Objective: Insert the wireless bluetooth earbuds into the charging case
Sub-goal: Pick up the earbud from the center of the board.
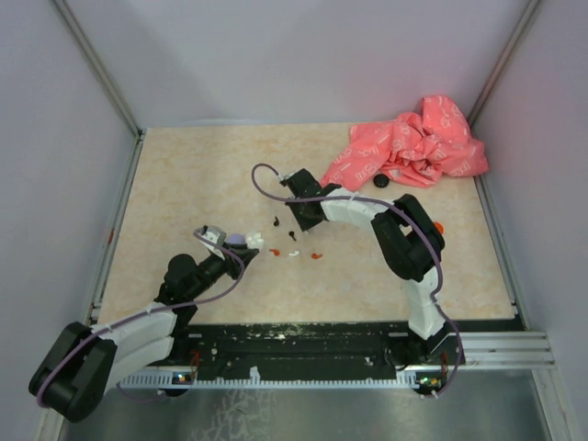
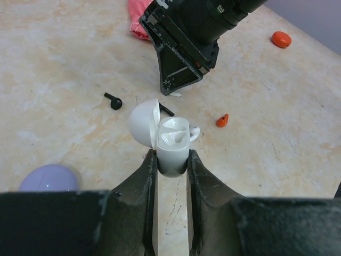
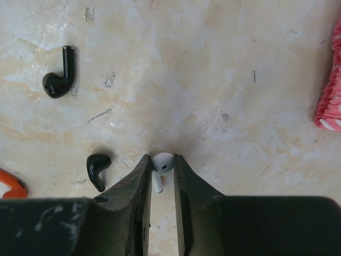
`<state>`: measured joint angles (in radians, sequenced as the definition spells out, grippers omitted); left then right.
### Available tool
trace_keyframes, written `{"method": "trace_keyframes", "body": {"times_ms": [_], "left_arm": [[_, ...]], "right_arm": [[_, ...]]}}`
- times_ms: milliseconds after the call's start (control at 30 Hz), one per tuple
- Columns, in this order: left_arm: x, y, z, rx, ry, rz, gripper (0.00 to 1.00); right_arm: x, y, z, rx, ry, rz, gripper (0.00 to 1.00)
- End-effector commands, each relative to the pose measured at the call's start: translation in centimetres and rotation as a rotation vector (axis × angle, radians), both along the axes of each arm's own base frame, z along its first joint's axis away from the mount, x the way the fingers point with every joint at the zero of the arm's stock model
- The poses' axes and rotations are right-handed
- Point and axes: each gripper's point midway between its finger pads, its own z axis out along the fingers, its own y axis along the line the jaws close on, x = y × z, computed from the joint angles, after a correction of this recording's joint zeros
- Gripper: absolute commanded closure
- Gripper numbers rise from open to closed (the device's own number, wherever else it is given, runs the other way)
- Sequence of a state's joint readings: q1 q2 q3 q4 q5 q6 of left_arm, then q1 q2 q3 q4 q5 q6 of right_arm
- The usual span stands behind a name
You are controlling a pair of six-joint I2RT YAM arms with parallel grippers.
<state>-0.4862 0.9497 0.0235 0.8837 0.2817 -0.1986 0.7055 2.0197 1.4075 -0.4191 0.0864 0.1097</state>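
- The left gripper (image 2: 171,158) clamps the white charging case (image 2: 173,149) between narrow fingers, left of the table's (image 1: 184,184) centre, with its lid (image 2: 144,122) swung open to the left.
- Both of the case's wells are empty.
- The right gripper (image 3: 162,159), just right of the case, has its fingers drawn narrow against both sides of a loose white earbud (image 3: 164,164) lying on the table.
- Two black earbuds (image 3: 57,80) lie left of those fingers.
- A red earbud (image 2: 221,120) lies right of the case.
- A purple case (image 2: 49,178) sits at the near left.
- A pink cloth (image 1: 413,147) lies at the far right.
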Motion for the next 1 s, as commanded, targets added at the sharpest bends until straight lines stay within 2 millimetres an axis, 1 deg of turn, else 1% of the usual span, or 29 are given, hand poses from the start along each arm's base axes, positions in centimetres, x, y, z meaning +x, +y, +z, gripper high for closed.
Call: {"method": "trace_keyframes", "body": {"times_ms": [0, 167, 333, 500, 567, 700, 767, 800, 967], "left_arm": [[-0.1, -0.5, 1.5, -0.037, -0.042, -0.03, 0.99], [-0.4, -0.9, 2.0, -0.051, -0.062, -0.061, 0.99], [-0.7, -1.6, 2.8, -0.064, -0.103, -0.108, 0.99], [-1.2, -2.4, 4.1, -0.095, -0.155, -0.17, 0.99], [-1.5, -2.9, 4.7, -0.102, -0.177, -0.209, 0.99], [-2.1, -4.0, 5.9, -0.114, -0.226, -0.292, 0.99], [-2.3, -4.4, 6.6, -0.123, -0.259, -0.32, 0.99], [-2.3, -4.5, 7.0, -0.126, -0.277, -0.33, 0.99], [-2.8, -5.2, 9.0, -0.146, -0.344, -0.397, 0.99]], "right_arm": [[-0.2, 0.0, -0.6, 0.003, 0.029, -0.011, 0.83], [-0.3, 0.2, 1.5, 0.046, -0.013, 0.001, 0.85], [-0.4, 0.3, 5.7, 0.125, -0.106, 0.024, 0.86], [-0.8, 0.1, 10.6, 0.217, -0.223, 0.049, 0.88], [-1.3, 0.0, 13.2, 0.265, -0.28, 0.072, 0.88], [-2.5, 0.3, 17.4, 0.379, -0.38, 0.131, 0.88], [-3.3, 0.7, 19.4, 0.444, -0.422, 0.167, 0.89], [-3.9, 0.7, 20.8, 0.477, -0.453, 0.184, 0.89], [-6.6, 1.8, 25.1, 0.592, -0.581, 0.282, 0.89]]}}
